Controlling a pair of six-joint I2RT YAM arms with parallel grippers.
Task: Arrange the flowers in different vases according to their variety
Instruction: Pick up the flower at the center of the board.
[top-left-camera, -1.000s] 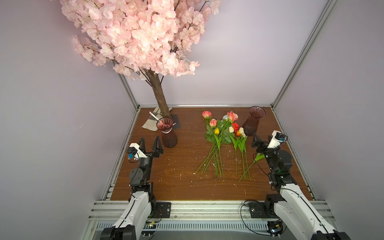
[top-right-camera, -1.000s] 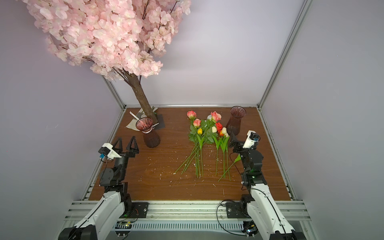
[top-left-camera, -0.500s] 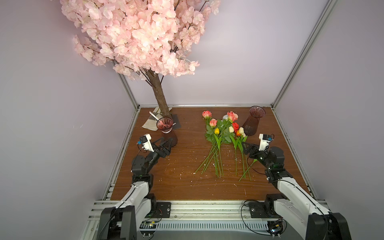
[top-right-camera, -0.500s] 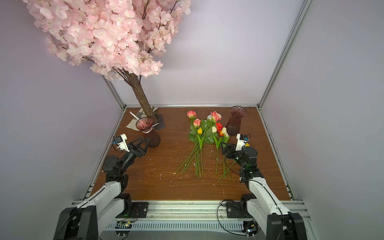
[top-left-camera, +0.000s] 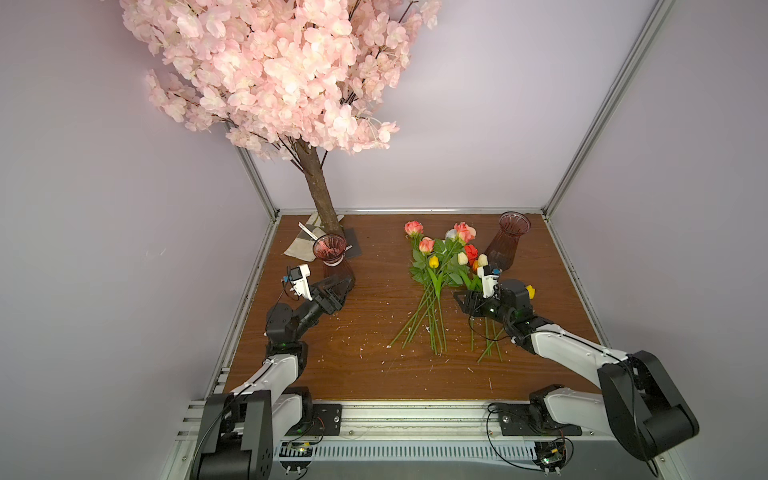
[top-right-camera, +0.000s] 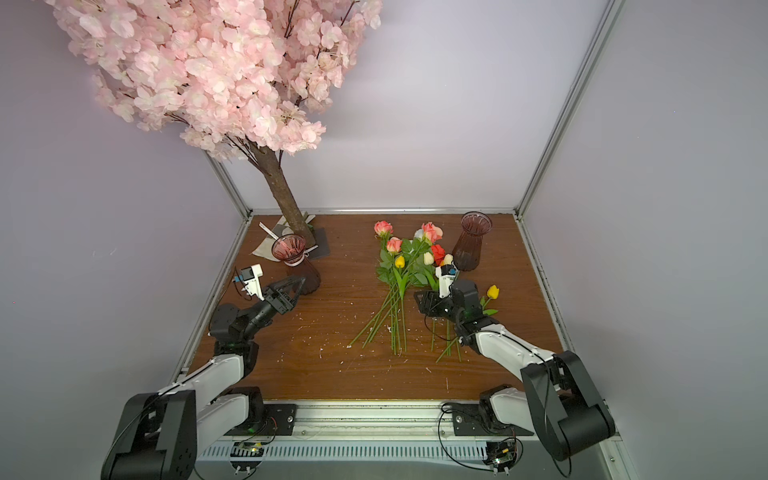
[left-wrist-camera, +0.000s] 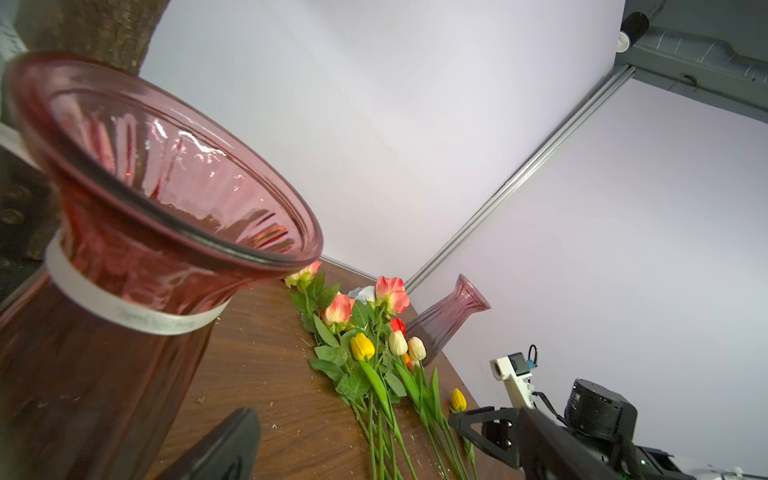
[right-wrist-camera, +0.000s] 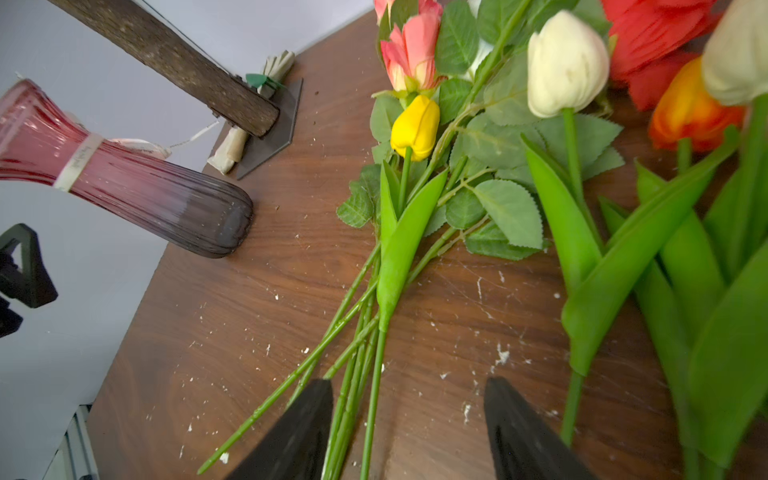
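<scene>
Task barely begun. Both vases are empty, nothing sorted. The banded vase (top-left-camera: 331, 251) stands upright just beside the foot of the tree trunk (top-left-camera: 318, 187). The plain vase (top-left-camera: 505, 245) stands well apart from the trunk, beyond the flowers (top-left-camera: 440, 266). The flowers all lie flat on the counter (top-left-camera: 365, 374) between the two vases, roses (top-left-camera: 464, 232) and tulips (top-left-camera: 462, 258) mixed in one loose fan. A stray yellow tulip (top-right-camera: 493, 291) lies on the pile's far side from the trunk, partly behind the right arm.

Left end effector (top-left-camera: 345, 286) is spread wide, up near the height of the banded vase's neck on the side away from the trunk. Can't tell if it touches the glass.

Right end effector (right-wrist-camera: 408, 384) is down over the trunk-side bunch with its jaws apart, pinching nothing. A few stems (right-wrist-camera: 372, 374) run between the jaws, incl. a yellow tulip's stem and some rose stems.

Probably the approach to a first pick — so every flower is left to do. Risk: the jaws straddle both kinds at once, so one squeeze could lift a rose with the tulip.
</scene>
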